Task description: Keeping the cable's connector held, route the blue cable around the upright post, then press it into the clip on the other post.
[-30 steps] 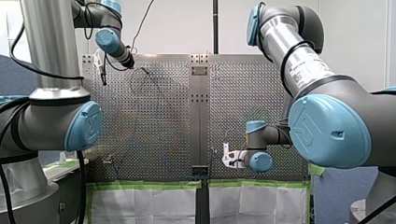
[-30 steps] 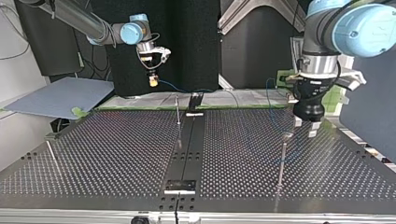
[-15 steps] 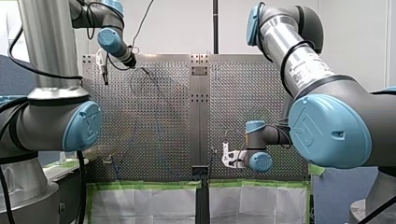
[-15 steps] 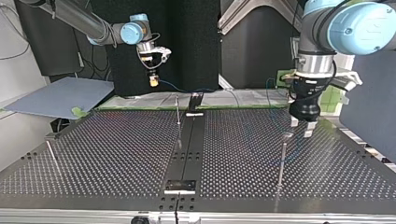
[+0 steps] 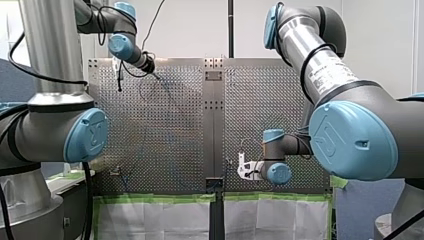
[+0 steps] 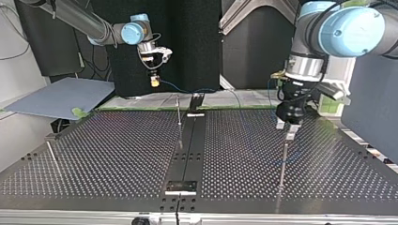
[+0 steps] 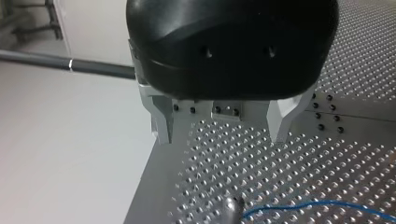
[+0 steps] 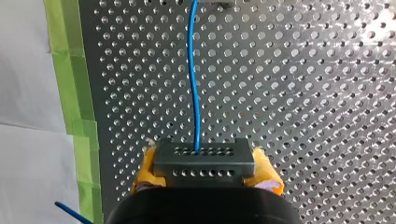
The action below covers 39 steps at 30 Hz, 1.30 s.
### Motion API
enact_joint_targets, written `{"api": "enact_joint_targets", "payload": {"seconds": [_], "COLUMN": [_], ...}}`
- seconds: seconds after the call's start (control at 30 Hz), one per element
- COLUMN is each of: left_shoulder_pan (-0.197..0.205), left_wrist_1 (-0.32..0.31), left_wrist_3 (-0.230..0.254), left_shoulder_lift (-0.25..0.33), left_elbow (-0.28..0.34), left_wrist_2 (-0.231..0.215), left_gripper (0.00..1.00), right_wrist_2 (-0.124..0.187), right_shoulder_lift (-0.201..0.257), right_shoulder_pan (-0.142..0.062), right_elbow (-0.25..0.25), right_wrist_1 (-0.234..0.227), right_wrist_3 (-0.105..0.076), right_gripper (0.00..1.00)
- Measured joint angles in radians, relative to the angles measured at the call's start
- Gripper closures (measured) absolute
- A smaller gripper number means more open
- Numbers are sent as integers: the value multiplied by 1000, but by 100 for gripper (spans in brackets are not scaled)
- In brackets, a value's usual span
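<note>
Blue cable (image 8: 194, 74): one end is seated in a dark grey connector (image 8: 204, 160). From there its long axis runs straight ahead of the right jaws and away from them, with a slight bend midway, in front of the upright perforated board (image 8: 303, 93). In the top view it leaves the connector toward the view's right, along the board's far edge.

Connector: flat block with rows of small holes, its long side lying across the right jaws and its cable face pointing away from the wrist. It is pinched between the yellow pads (image 8: 267, 173), one at each short end.

Right arm (image 6: 94, 23): holds the connector in front of the board's lower edge, at the top view's left.

Left arm (image 6: 347, 33): left jaws spread, metal fingers (image 7: 161, 122) bare, nothing between them. They hang just over the top of a thin upright post (image 6: 283, 161) at the top view's right. In the left wrist view the post's tip shows ahead of the jaws, with a stretch of cable lying across the board just beside it; contact cannot be told.

Second post (image 6: 179, 117): upright, beside the board's middle strip.

Green tape (image 8: 70, 70): along the board's edge.
</note>
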State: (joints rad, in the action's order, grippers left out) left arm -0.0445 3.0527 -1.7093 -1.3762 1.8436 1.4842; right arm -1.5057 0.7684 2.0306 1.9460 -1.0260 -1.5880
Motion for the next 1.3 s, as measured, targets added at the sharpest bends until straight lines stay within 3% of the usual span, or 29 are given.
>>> {"api": "enact_joint_targets", "payload": {"seconds": [0.47,0.9,1.3], "left_shoulder_pan": [-74,-178,-274], "left_wrist_1": [-79,-182,-227], "left_wrist_3": [100,204,305], "left_shoulder_lift": [-42,-146,-216], "left_elbow": [0,-20,-20], "left_wrist_2": [40,143,243], "left_gripper": [0,0,0], "right_wrist_2": [8,8,9], "right_shoulder_lift": [0,0,0], "right_shoulder_pan": [1,1,2], "right_elbow": [0,0,0], "right_wrist_1": [-6,-8,-10], "right_wrist_3": [2,4,5], "right_gripper": [100,100,100]}}
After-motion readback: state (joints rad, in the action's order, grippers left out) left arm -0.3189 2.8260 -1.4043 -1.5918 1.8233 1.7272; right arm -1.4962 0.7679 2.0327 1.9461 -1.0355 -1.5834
